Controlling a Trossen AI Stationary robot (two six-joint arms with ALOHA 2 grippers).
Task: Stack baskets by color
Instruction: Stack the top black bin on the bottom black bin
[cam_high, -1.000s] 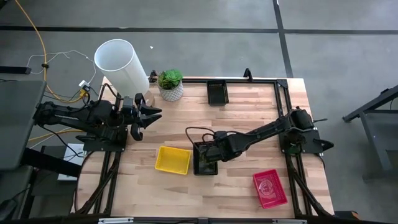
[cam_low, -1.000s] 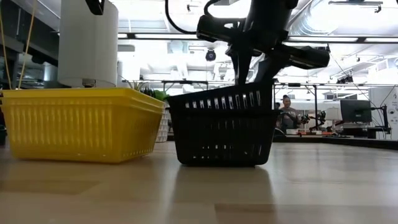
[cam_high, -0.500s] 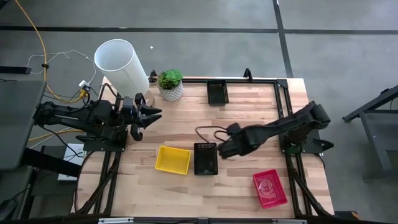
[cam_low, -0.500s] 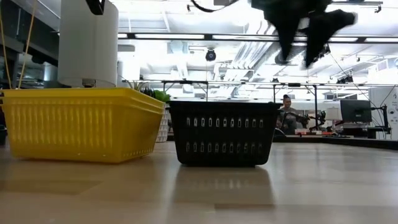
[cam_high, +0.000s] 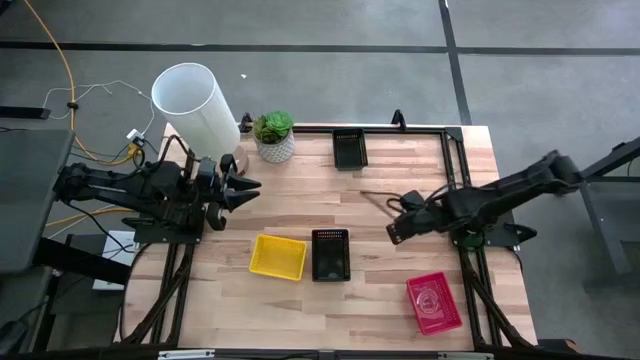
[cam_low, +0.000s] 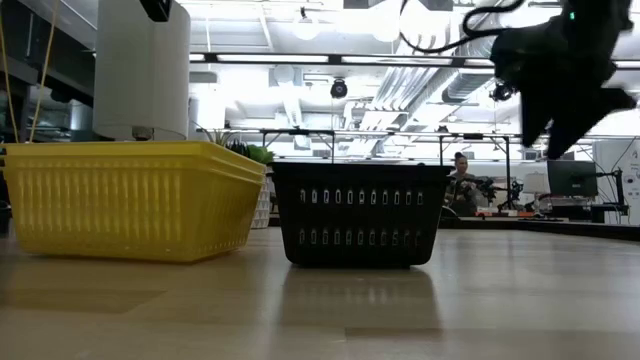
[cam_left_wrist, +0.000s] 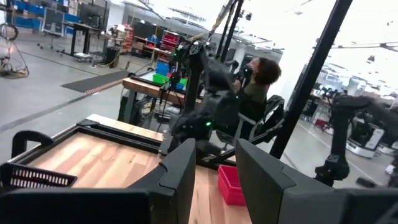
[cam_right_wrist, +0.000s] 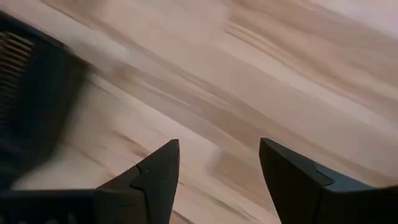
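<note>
Pale wooden tabletop (cam_high: 300, 200): black perforated plastic basket (cam_high: 331, 254) just beside yellow perforated plastic basket (cam_high: 278, 257), mid-table. Right gripper (cam_high: 393, 231) half-spread, empty, apart from both. Left gripper (cam_high: 243, 186) part-spread, empty, at left edge.

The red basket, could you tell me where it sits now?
In the high view the red basket lies near the table's front right corner, apart from the black basket.

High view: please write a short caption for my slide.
Right gripper, jaws open, hovers between the black basket beside the yellow basket and the red basket.
</note>
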